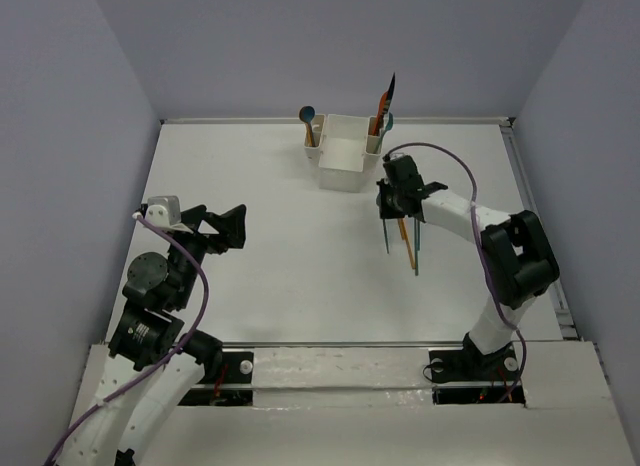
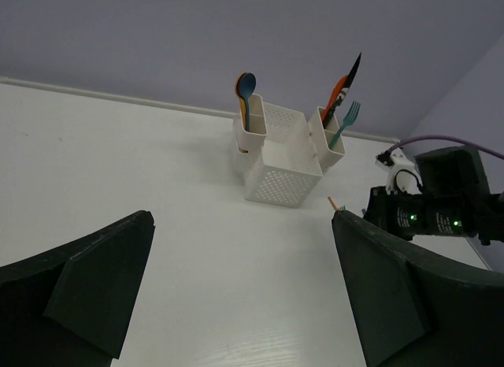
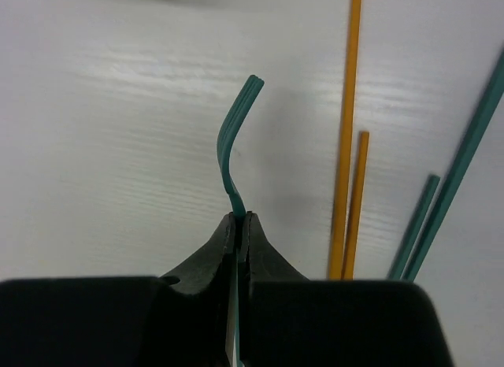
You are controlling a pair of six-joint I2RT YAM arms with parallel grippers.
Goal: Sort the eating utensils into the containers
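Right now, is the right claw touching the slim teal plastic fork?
Touching. The right wrist view shows the right claw pinching the slim teal plastic fork by its handle, with no gap.

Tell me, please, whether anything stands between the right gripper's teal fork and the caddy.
Nothing visible: bare table separates the right gripper, shut on the teal fork, from the caddy; the chopsticks lie on the near side.

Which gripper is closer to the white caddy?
Right. The right gripper, shut on a teal fork, sits just near-right of the caddy. The left gripper hangs open well off to its near-left.
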